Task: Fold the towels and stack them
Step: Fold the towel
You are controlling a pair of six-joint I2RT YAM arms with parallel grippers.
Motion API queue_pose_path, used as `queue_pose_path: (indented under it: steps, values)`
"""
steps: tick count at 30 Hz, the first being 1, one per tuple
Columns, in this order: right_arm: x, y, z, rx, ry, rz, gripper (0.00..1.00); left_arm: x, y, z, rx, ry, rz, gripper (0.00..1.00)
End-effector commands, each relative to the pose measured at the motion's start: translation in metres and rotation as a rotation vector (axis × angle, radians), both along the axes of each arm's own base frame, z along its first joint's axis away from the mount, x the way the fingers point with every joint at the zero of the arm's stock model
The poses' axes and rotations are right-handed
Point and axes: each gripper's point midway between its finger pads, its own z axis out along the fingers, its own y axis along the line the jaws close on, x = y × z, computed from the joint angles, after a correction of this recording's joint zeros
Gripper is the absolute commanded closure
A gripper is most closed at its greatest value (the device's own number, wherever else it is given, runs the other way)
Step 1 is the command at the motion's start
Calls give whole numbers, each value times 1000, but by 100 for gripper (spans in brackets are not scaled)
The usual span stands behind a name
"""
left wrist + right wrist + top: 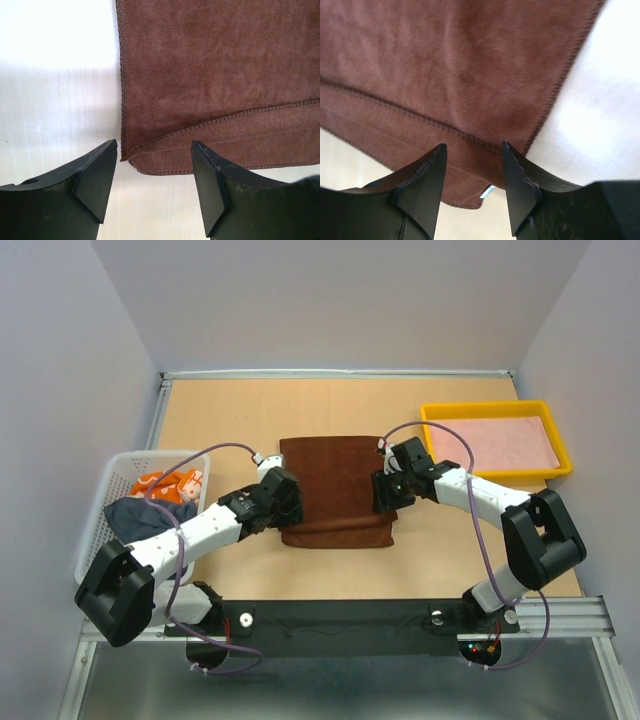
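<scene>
- The left pincer (154, 150) has its two fingers wide apart and holds nothing
- The near left corner of the brown towel (215, 75) lies just in front of those fingers, flat on the table (55, 100). I cannot see the fingers touching it
- The right pincer (474, 147) is open too, but not as wide, and it is empty
- It hangs over the near right corner of the same towel, where a little white tag (488, 191) peeks out from the edge
- From above, the two pincers sit one at each side of the towel's near end, and the towel lies in the middle of the table
- The towel looks folded over once, because the sewn edge of the top layer stops just short of the bottom layer's edge
- I think it may need one more fold to be small, and it is not on any pile yet
- On the left stands a white basket (120, 465) with an orange towel (175, 485) and a dark blue towel (140, 515) bunched up inside, not folded
- On the far right is a yellow tray (495, 410) with a pink thing (500, 445) lying flat in it, and I cannot tell if that is a towel
- So the job looks only begun, with one towel partly folded and the others waiting
</scene>
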Motion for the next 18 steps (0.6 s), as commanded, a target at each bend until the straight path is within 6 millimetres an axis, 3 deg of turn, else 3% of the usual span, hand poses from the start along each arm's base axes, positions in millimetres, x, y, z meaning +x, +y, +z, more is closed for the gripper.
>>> queue_pose_path:
  steps: [1, 18]
  values:
    - [-7, 14, 2, 64, 10, 84, 47, -1, 2, -3, -3, -9, 2, 29]
    - [-55, 18, -2, 177, 152, 89, 48, -13, 7, -10, -35, 9, 18, 29]
